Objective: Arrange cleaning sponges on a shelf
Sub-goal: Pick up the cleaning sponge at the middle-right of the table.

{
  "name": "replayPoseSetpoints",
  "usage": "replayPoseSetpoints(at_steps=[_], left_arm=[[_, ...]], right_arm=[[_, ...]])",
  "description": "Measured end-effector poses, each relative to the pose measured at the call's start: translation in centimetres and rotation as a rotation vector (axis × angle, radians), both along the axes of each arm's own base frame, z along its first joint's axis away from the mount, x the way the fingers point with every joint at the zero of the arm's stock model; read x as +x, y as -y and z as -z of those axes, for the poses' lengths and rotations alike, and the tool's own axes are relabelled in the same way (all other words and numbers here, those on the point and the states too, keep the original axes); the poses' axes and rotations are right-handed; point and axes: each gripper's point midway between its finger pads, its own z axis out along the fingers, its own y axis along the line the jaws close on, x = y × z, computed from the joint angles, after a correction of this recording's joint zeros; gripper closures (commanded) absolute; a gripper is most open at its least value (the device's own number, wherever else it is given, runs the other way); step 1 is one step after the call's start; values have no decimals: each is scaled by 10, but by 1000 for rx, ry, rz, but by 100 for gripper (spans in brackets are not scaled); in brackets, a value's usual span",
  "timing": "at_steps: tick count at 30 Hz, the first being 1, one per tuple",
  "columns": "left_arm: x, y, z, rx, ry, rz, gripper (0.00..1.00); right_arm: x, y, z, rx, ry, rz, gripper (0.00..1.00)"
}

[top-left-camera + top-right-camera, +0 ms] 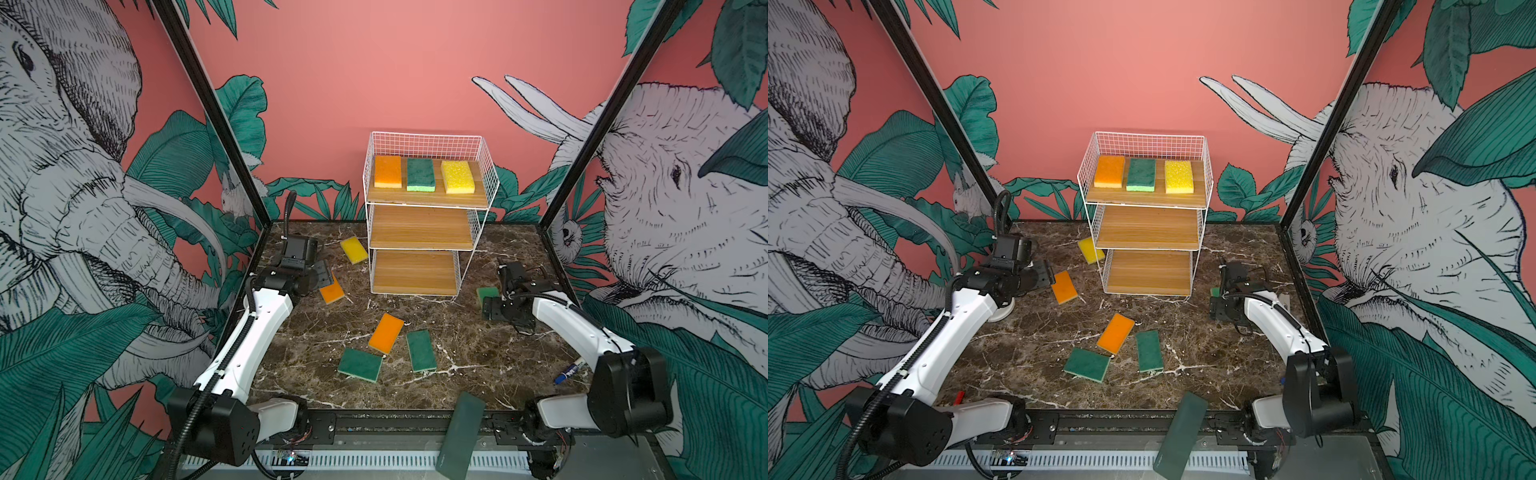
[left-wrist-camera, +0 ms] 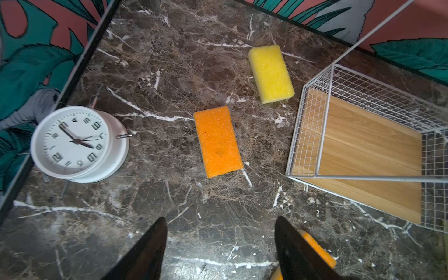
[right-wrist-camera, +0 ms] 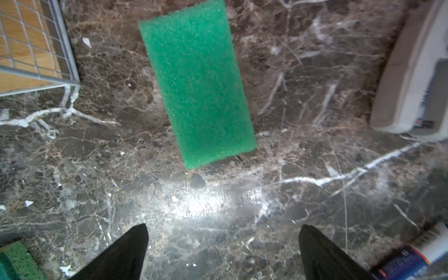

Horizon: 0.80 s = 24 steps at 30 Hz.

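The shelf stands at the back of the table, with an orange, a green and a yellow sponge on its top board. Loose on the marble lie a yellow sponge, two orange ones and three green ones. My left gripper is open and empty above the marble, short of an orange sponge. My right gripper is open wide and empty, with a green sponge ahead of it.
A white alarm clock lies at the left wall. A long dark slab overhangs the front edge. A blue marker lies by the right arm, and a white and grey object sits to the right of the green sponge.
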Motion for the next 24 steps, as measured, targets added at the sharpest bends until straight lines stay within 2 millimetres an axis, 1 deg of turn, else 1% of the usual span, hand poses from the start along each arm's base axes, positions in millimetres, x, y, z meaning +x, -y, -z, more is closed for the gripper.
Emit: replayPoseSetpoints(at_steps=[4,8,13,18,21,24], left_arm=[[5,2,13,-19,-5,-5,27],[11,3,15,-31,17,-14,27],[18,3,17,-42,29,-26,27],[24,5,27,-46,11,-26,27],[27,7,31,-47,2,-24,28],[28,8,34,-51,-2,-23,28]], right_arm=[[17,5,20,15,-10,13,0],[29,11,38,20,-20,18,0],[39,8,59,36,-57,1,4],[47,5,60,44,-42,-8,7],[48,5,60,44,-38,-12,13],[49,5,60,45,-32,-15,22]])
